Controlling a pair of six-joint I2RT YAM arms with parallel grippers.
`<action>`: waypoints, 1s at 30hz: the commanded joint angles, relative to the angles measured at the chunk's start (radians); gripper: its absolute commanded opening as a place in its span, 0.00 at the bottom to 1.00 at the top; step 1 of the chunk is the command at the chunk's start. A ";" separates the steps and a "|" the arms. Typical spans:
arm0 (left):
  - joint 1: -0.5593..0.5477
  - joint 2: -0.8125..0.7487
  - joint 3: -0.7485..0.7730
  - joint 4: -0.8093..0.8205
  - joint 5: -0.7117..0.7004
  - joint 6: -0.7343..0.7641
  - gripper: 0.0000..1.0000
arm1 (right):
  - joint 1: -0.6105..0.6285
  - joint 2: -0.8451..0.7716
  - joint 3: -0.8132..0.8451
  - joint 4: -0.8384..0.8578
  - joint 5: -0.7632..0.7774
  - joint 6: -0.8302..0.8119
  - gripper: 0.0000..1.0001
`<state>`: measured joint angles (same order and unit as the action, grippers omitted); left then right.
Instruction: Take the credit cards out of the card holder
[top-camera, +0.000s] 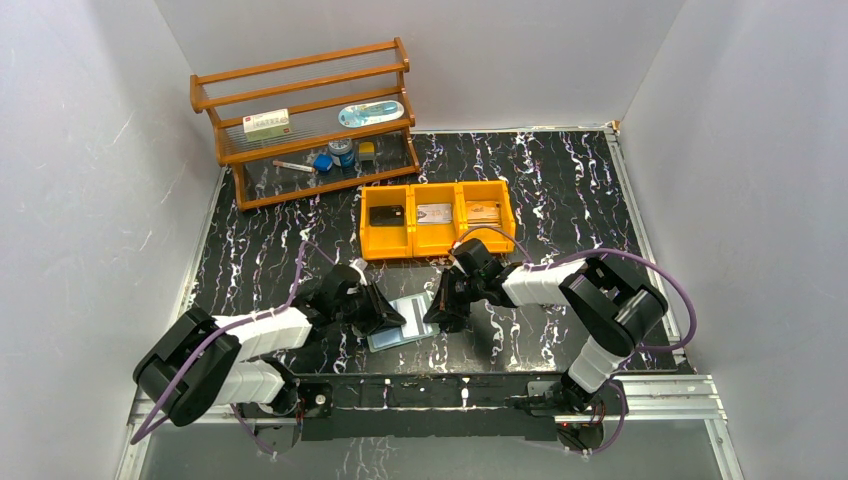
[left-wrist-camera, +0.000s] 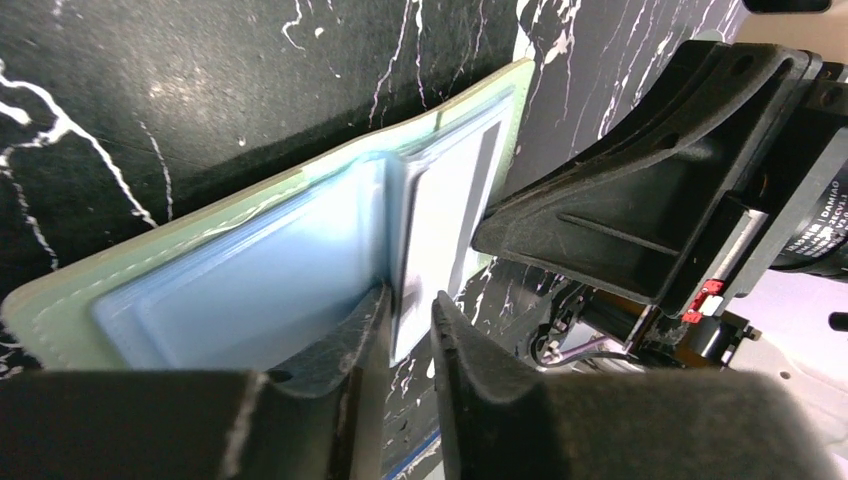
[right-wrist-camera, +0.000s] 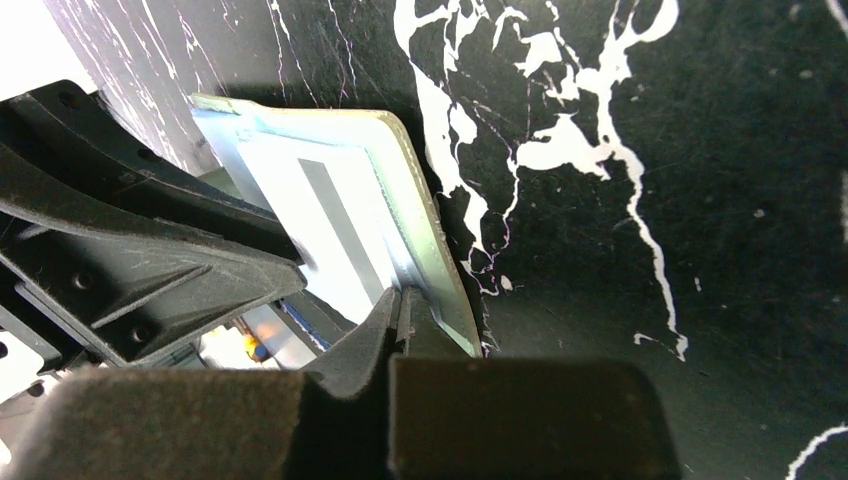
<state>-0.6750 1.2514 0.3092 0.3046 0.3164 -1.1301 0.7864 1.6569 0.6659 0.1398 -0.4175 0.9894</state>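
Note:
The pale teal-grey card holder (top-camera: 398, 326) lies on the black marbled table between my two grippers. A white card with a grey stripe (left-wrist-camera: 440, 205) sticks out of its pocket. My left gripper (left-wrist-camera: 410, 325) is on the holder's left side. Its jaws stand a narrow gap apart around the card's near edge, with the card against the left finger (left-wrist-camera: 365, 320). My right gripper (right-wrist-camera: 400, 305) is shut on the holder's (right-wrist-camera: 425, 240) right edge. The card (right-wrist-camera: 335, 235) shows there too. More cards lie in the orange bin (top-camera: 437, 240).
The orange three-compartment bin holds a dark item (top-camera: 386, 214), a silvery card (top-camera: 434, 212) and a tan card (top-camera: 483, 212). A wooden rack (top-camera: 310, 120) with small items stands at the back left. The two grippers (top-camera: 385, 315) (top-camera: 440, 312) are close together.

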 joint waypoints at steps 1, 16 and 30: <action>-0.008 -0.017 0.017 0.080 0.084 -0.023 0.22 | 0.014 0.049 -0.003 -0.052 0.059 -0.021 0.00; -0.008 -0.084 0.074 -0.091 0.031 0.017 0.20 | 0.015 0.049 -0.002 -0.057 0.066 -0.018 0.00; -0.007 -0.096 0.109 -0.227 -0.024 0.038 0.33 | 0.014 0.053 0.003 -0.060 0.071 -0.012 0.00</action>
<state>-0.6781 1.1885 0.3908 0.1303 0.3065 -1.1034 0.7891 1.6703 0.6720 0.1501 -0.4282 0.9962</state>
